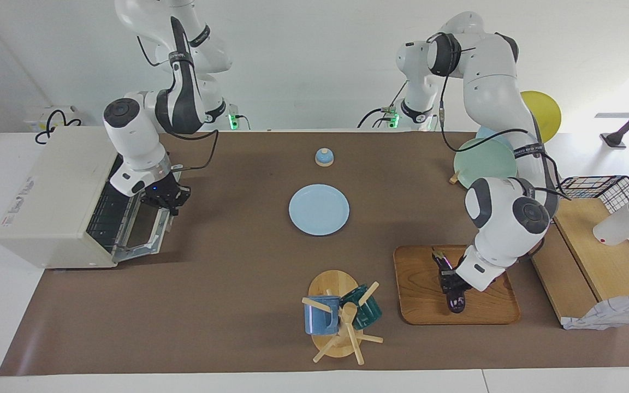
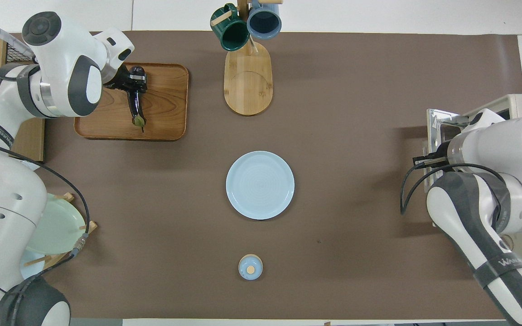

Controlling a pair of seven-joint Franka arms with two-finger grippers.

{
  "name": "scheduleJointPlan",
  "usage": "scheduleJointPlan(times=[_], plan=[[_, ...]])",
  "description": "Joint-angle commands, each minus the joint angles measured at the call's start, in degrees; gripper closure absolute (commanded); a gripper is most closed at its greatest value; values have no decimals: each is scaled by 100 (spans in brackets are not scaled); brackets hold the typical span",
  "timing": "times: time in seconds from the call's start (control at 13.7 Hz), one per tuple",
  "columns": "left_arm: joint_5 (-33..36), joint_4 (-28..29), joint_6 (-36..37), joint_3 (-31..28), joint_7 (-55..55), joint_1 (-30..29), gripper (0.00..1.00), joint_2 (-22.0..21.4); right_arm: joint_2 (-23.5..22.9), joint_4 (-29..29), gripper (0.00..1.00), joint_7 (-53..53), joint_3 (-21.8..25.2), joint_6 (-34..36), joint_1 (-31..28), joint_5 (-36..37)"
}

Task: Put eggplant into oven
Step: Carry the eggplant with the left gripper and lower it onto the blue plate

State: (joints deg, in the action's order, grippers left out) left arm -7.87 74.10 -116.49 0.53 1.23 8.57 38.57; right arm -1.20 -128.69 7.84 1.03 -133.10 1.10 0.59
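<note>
Eggplant (image 1: 452, 289) lies on wooden tray (image 1: 421, 305) at the left arm's end of the table, green stem cap pointing toward the robots. Left gripper (image 1: 447, 281) is down on it, fingers clenched across its fatter half: a crosswise hold, probably so the long body stays balanced when lifted.

Oven (image 1: 55, 199) at the right arm's end; door (image 1: 148, 232) lowered, rack exposed. Right gripper (image 1: 169, 204) fingers shut and hooked at the door handle, apparently holding the opening clear.
</note>
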Motion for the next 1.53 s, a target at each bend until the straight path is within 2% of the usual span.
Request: scheduleJointPlan(times=[0.0,0.22,0.29,0.51,0.66,0.73,0.87,1.24,1.46], plan=[[-189,760,565,-44,604,92,100,-1190,-336,-199,100,95,161,-785,-286,240],[-207,1946,619,-26,1307,451,100,-2351,-486,-218,100,95,143,-910,-277,170],[-207,2167,619,-26,1458,687,100,-2546,-486,-218,100,52,134,-919,-242,161],[-207,2555,497,-26,2117,1522,100,-2775,-478,-253,100,-273,134,-919,-14,161],[-207,3159,-177,-17,2250,1953,100,-2977,-477,-288,100,-414,134,-919,66,161],[-207,3485,-616,-17,2328,2182,100,-3004,-486,-332,100,-458,126,-919,75,152],[-207,3760,-1259,-17,2548,2473,100,-2891,-486,-332,100,-467,126,-919,162,91],[-207,3804,-1929,-26,3005,3167,100,-2197,-486,-280,100,-459,117,-919,495,-401],[-207,3805,-1974,-26,2989,3239,100,-2091,-486,10,100,-459,117,-823,786,-428]])
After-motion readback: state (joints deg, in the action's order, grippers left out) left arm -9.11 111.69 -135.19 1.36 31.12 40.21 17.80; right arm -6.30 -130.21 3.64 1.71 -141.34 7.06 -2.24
